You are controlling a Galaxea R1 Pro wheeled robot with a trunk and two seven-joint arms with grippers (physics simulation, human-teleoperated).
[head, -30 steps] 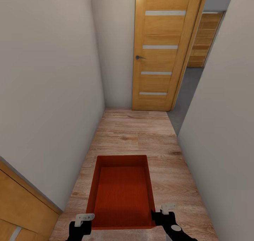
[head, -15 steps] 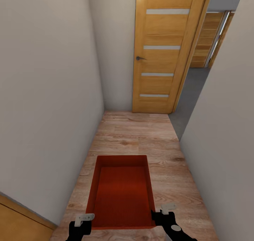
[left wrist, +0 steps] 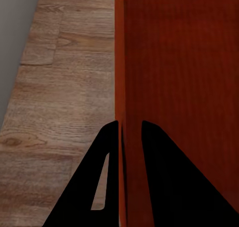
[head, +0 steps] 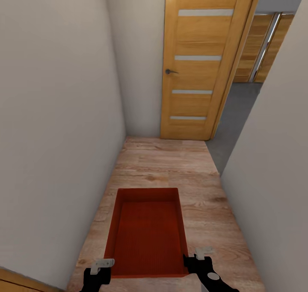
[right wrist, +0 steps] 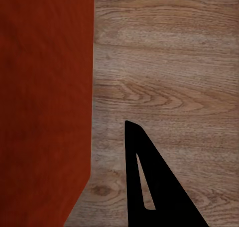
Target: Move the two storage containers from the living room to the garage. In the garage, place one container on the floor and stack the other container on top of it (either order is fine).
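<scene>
One orange-red storage container (head: 147, 234), an open bin with a ribbed bottom, hangs just above the wood-plank floor of a narrow corridor, between my two grippers. My left gripper (head: 101, 267) is at its near left corner. In the left wrist view the left gripper (left wrist: 129, 125) is shut with one black finger on each side of the container's thin wall (left wrist: 122, 62). My right gripper (head: 200, 257) is at the near right corner. The right wrist view has one finger (right wrist: 149, 187) just outside the container (right wrist: 45, 102), and the other finger is hidden.
Cream walls (head: 55, 112) close in on both sides. An open wooden door (head: 196, 61) stands at the corridor's end. To its right an opening leads onto a grey floor (head: 235, 116), with more wooden doors (head: 265, 44) beyond.
The view has advanced along the corridor: the wooden door at the lower left has slid almost out of view and more of the right opening shows. The container and grippers keep their places.
</scene>
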